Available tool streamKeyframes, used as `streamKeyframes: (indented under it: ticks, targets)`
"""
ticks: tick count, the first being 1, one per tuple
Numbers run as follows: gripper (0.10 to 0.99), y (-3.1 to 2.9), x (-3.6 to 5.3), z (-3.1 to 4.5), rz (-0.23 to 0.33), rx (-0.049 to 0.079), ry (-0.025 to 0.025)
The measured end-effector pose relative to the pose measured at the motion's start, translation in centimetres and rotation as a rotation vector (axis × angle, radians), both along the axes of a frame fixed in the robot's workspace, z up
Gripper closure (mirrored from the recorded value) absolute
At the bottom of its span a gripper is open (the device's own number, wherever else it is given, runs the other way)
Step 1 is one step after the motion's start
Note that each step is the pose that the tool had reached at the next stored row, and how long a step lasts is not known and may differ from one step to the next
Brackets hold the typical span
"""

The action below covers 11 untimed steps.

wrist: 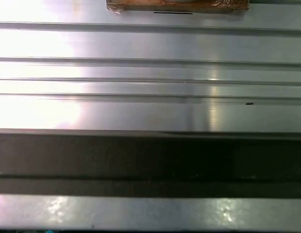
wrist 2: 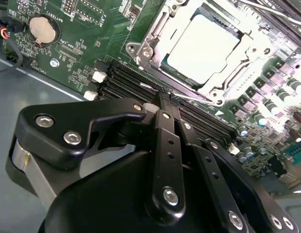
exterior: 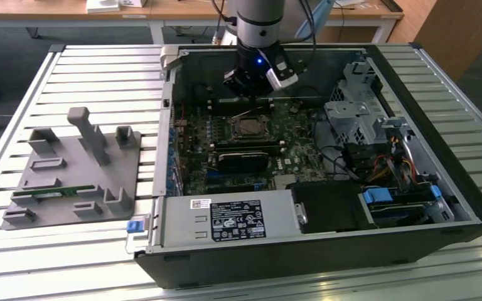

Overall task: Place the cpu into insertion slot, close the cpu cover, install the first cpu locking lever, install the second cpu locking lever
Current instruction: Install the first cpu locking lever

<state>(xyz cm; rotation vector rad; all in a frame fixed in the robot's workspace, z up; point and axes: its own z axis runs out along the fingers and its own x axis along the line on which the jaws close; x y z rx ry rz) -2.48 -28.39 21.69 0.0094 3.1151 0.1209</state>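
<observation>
The cpu (wrist 2: 204, 46) lies flat in the insertion slot, its silvery top bright. The cpu cover (wrist 2: 151, 30) is folded down around it as a metal frame. In the exterior view the slot (exterior: 250, 127) sits mid-motherboard inside the open computer case. My gripper (wrist 2: 162, 96) hangs just behind it (exterior: 253, 94). Its two black fingers (wrist 2: 166, 145) meet at the tip, shut with nothing seen between them. The tip sits right at a thin silvery locking lever (wrist 2: 192, 95) along the socket's far side. I cannot tell whether it touches the lever.
Long black memory slots (wrist 2: 124, 82) and a coin battery (wrist 2: 43, 29) flank the socket. A black block (exterior: 241, 160), the power supply (exterior: 228, 219) and a drive cage (exterior: 358, 119) crowd the case. A grey fixture (exterior: 73, 169) stands on the slatted table (wrist: 150, 111) at the exterior view's left.
</observation>
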Motion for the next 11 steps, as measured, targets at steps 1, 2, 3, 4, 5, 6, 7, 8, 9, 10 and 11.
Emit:
streamKeyframes:
  ticks: [1, 2, 3, 4, 5, 6, 7, 8, 9, 10, 11]
  targets:
    - [0.980, 0.00, 0.05, -0.06, 0.000, 0.000, 0.0000]
    - [0.980, 0.00, 0.12, -0.13, 0.000, 0.000, 0.0000]
    - [0.980, 0.00, 0.22, -0.19, 0.000, 0.000, 0.0000]
    - [0.980, 0.00, 0.30, -0.24, 0.000, 0.000, 0.0000]
    - [0.980, 0.00, 0.35, -0.31, 0.000, 0.000, 0.0000]
    - [0.980, 0.00, 0.39, -0.39, 0.000, 0.000, 0.0001]
    - [0.980, 0.00, 0.43, -0.47, 0.000, 0.000, 0.0002]
    - [0.980, 0.00, 0.48, -0.58, 0.000, 0.000, 0.0005]
    - [0.980, 0.00, 0.54, -0.73, 0.000, 0.000, 0.0014]
    - [0.980, 0.00, 0.59, -0.88, 0.000, 0.000, 0.0024]
    - [0.980, 0.00, 0.63, -1.03, 0.000, 0.000, 0.0036]
